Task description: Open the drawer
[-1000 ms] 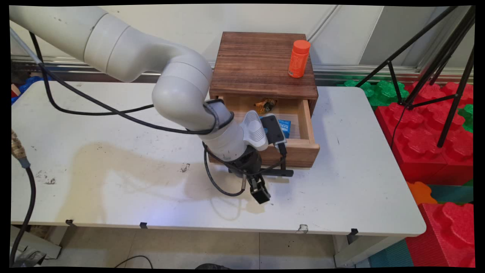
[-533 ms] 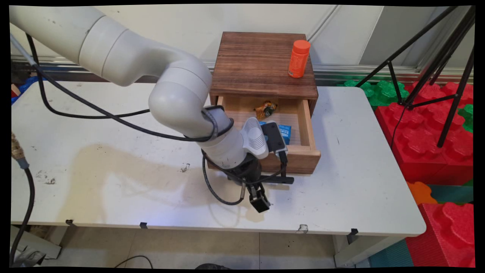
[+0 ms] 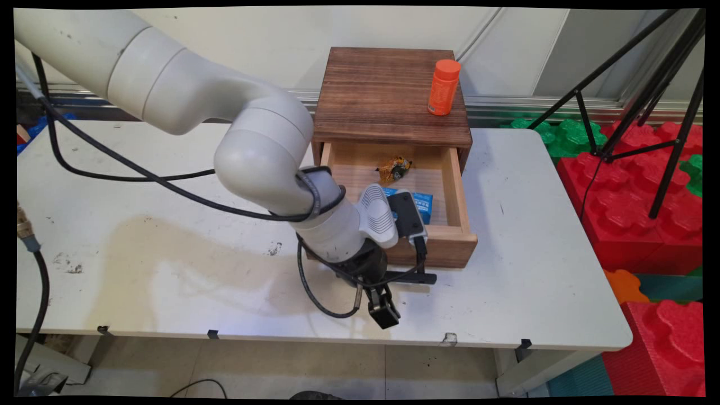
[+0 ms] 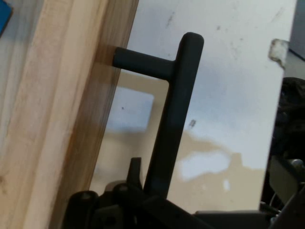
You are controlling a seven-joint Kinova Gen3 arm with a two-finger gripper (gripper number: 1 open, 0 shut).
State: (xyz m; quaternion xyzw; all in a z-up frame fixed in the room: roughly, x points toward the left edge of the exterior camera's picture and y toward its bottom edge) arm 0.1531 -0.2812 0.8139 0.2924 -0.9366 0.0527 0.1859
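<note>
The black bar handle [image 4: 178,105] stands off the front of the wooden drawer [image 3: 457,197] on short posts. In the hand view its bar runs down into the gripper's linkage, with 1 finger [image 4: 135,168] showing just beside it toward the drawer front. The gripper [image 3: 385,312] is clamped around this handle at its left end, fingers pointing down and toward the table's near edge. The drawer is pulled well out of the dark wooden cabinet [image 3: 388,95] that sits at the far middle of the white table [image 3: 169,253]. Its pale interior is open to view, with a crumpled orange-and-gold wrapper [image 3: 394,167] lying near the back and a blue packet [image 3: 423,203] near the front, partly hidden by the wrist. The arm comes in from the upper left, bends at a large rounded elbow just left of the cabinet, and slopes down and to the right. The wrist hangs over the drawer's front left corner, with the hand tilted steeply downward in front of it. Black cables [image 3: 140,169] loop from the upper arm across to the wrist, and 1 more curls below the hand. On the cabinet's top, near its right edge, an orange bottle [image 3: 444,87] stands upright. Right of the table are red foam blocks [image 3: 635,214] and the black legs of a tripod [image 3: 669,84].
</note>
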